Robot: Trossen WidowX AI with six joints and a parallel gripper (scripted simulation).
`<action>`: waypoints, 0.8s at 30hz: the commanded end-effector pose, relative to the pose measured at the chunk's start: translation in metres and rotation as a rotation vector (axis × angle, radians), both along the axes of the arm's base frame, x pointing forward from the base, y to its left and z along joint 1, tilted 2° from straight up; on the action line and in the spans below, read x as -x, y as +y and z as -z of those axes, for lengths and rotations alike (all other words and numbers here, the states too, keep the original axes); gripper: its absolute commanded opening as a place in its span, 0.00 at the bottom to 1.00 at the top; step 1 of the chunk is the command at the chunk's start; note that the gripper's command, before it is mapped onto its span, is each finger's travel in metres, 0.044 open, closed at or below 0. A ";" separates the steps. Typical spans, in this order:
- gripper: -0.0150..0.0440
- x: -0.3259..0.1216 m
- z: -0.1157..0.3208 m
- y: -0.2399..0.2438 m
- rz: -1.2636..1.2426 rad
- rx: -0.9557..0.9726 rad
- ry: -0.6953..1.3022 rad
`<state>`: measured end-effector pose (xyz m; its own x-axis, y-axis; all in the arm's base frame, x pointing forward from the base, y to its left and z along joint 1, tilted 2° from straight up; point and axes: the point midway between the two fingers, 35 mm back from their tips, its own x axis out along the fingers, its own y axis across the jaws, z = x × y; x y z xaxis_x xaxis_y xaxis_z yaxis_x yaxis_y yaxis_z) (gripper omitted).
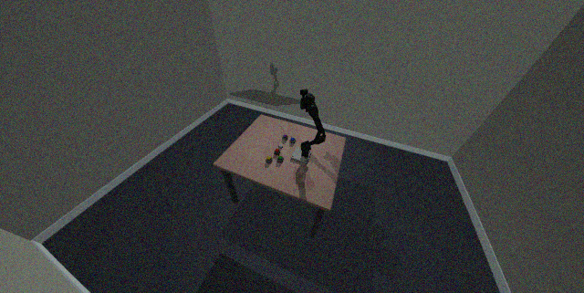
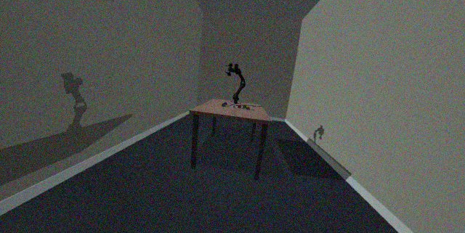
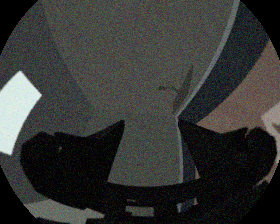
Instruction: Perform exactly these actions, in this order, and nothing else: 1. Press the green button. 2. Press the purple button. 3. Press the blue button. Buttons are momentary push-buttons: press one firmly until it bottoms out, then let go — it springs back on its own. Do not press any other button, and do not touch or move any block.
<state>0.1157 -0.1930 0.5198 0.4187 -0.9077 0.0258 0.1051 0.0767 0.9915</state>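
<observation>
Arm: I have it reared up tall from its base [image 1: 301, 156] on the table [image 1: 255, 140], curving up and back toward the far wall.

Hand: the hand [image 1: 303, 97] sits at the top of the arm, high above the table and well apart from every button. In the exterior view it [image 2: 229, 70] points off to the side, not down at the table.

Hand state: fingers spread wide with nothing between them. In the wrist view I see both dark fingers low in the frame, with mostly wall in the gap, plus a strip of skirting and dark floor at its right side.

Green button: on the table [image 1: 280, 159], near the arm base, on the front side of the cluster. It is the button closest to the base among the front ones.

Yellow button: just beside the green button [image 1: 268, 160], farther from the base.

Red button: just behind the green and yellow pair [image 1: 276, 151], toward the far wall.

Blue and purple buttons: two dark caps [image 1: 285, 138] [image 1: 292, 140] sit side by side at the back of the cluster, away from the green button. At this size I cannot tell which is blue and which is purple.

Exterior view of buttons: only small specks on the table [image 2: 254, 117] at the foot of the arm; I cannot separate colours there.

Wrist view: mostly wall, a strip of dark floor and a corner of table [image 3: 257, 96] at right.
</observation>
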 end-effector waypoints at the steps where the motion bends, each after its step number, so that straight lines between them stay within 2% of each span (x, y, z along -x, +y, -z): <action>1: 0.93 -0.060 0.050 0.001 -0.196 -0.087 0.225; 7: 0.93 -0.142 0.133 0.043 -0.545 -0.158 0.598; 13: 0.93 -0.187 0.217 0.120 -0.918 -0.154 0.985; 18: 0.93 -0.189 0.285 0.196 -1.243 -0.097 1.325; 24: 0.93 -0.145 0.356 0.282 -1.632 0.035 1.763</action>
<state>0.2881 0.0551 0.1954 0.3035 0.0124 -0.9528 0.5196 0.8360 0.1764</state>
